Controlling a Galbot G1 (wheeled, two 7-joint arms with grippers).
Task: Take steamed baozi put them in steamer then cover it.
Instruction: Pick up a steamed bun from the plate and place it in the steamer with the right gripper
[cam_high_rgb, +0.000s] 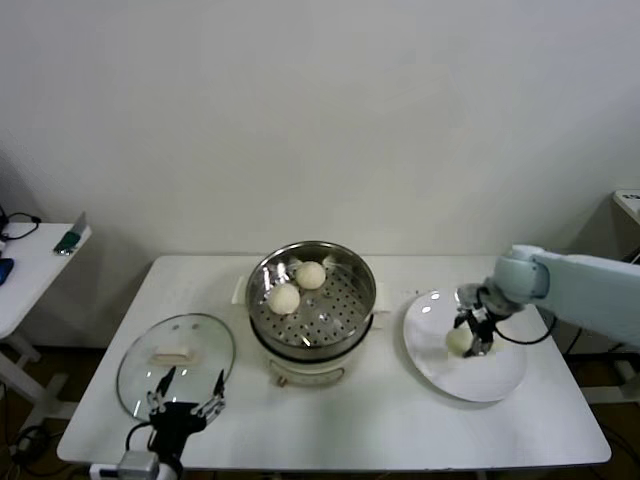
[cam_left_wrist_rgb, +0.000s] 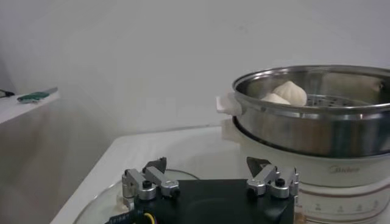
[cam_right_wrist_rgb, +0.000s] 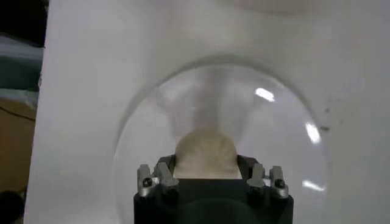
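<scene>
– While two baozi (cam_high_rgb: 297, 286) already sit in the steamer (cam_high_rgb: 312, 305), which step is in hand?

– Picking the next bun, I judge. The right gripper (cam_high_rgb: 477, 336) is rising above the white plate (cam_high_rgb: 490, 380), and a baozi (cam_right_wrist_rgb: 205, 152) lies between its jaws, which stand on either side of it.

– And the next move?

– The rest of the lift, then a carry across to the steamer's open basket.

– The other arm?

– The left gripper (cam_high_rgb: 186, 395) hovers with jaws apart over the near edge of the cover (cam_high_rgb: 176, 359), whose handle (cam_high_rgb: 175, 354) lies just beyond them.
</scene>
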